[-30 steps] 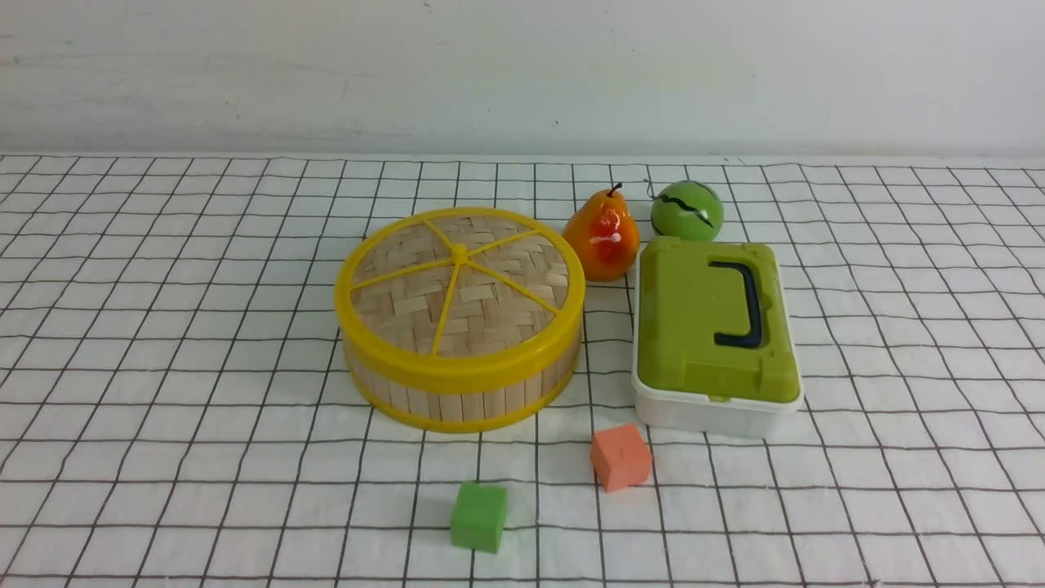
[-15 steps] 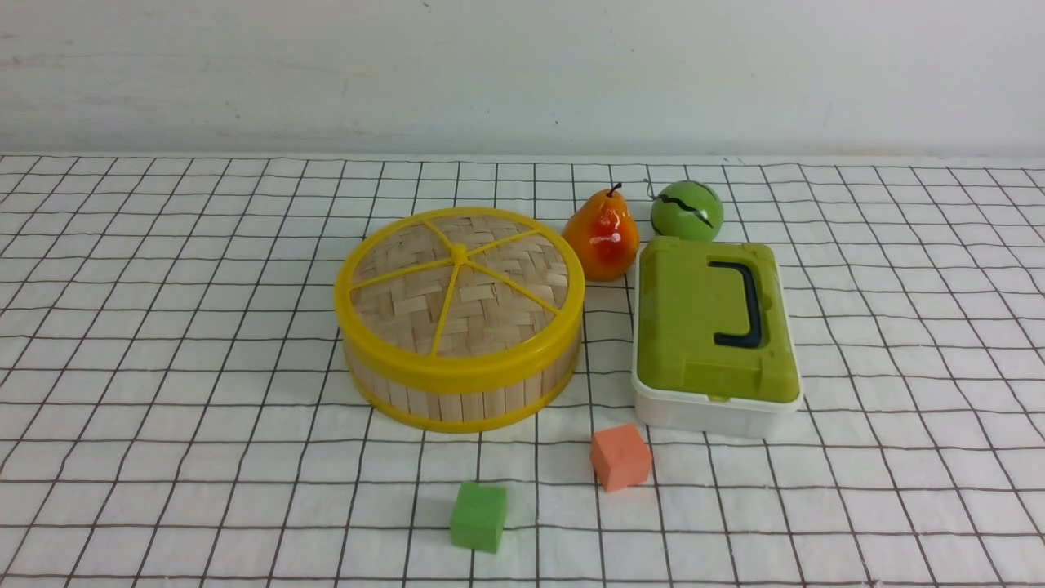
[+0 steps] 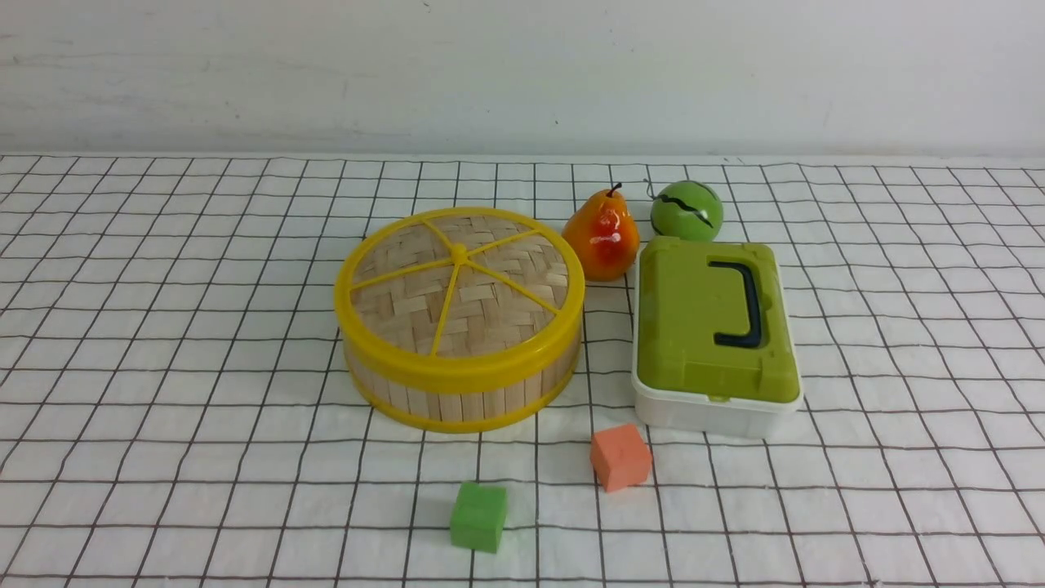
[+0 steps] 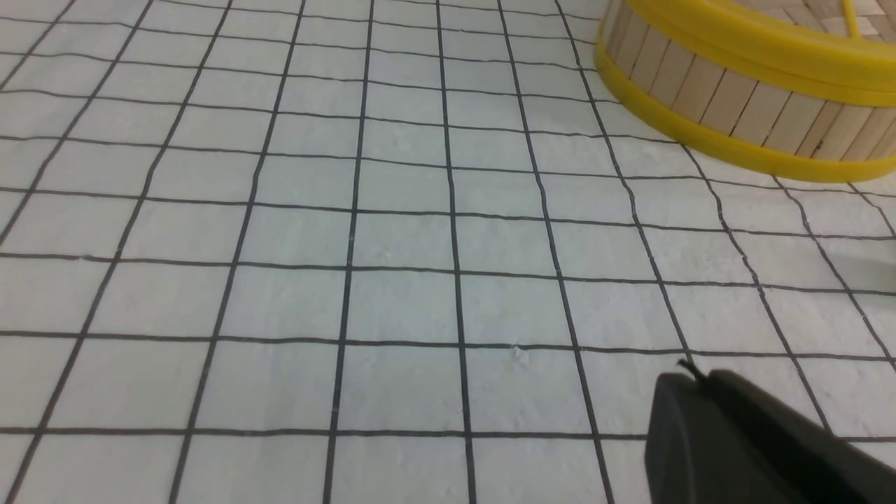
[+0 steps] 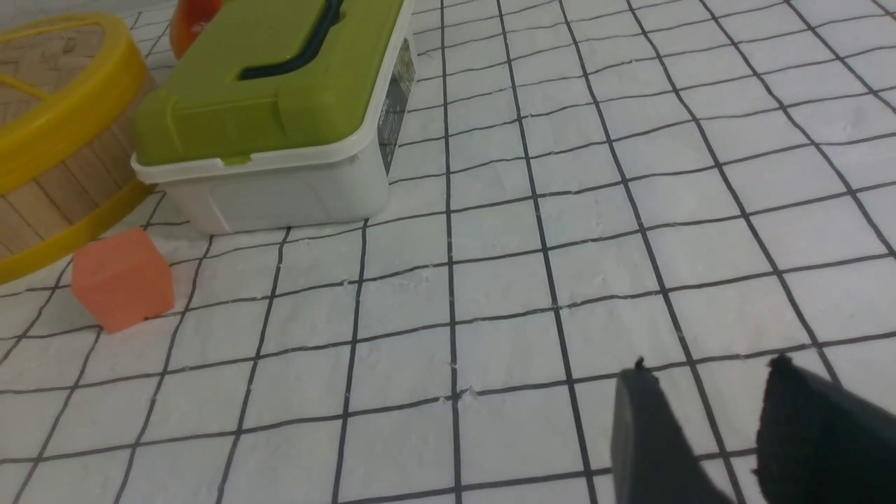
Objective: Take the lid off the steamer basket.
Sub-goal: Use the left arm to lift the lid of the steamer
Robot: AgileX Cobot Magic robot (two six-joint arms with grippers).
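The lid (image 3: 460, 290), a woven bamboo disc with a yellow rim and yellow spokes, sits on the steamer basket (image 3: 462, 398) at the middle of the checked cloth. The basket's slatted wall also shows in the left wrist view (image 4: 728, 105) and in the right wrist view (image 5: 49, 189). Neither gripper shows in the front view. My left gripper (image 4: 689, 378) is shut and empty, low over bare cloth some way from the basket. My right gripper (image 5: 707, 371) is open and empty over bare cloth, off to the side of the green-lidded box.
A white box with a green lid (image 3: 713, 331) stands right of the basket. A pear (image 3: 602, 235) and a green ball (image 3: 687, 210) lie behind them. An orange cube (image 3: 620, 456) and a green cube (image 3: 478, 516) lie in front. A wall closes the back.
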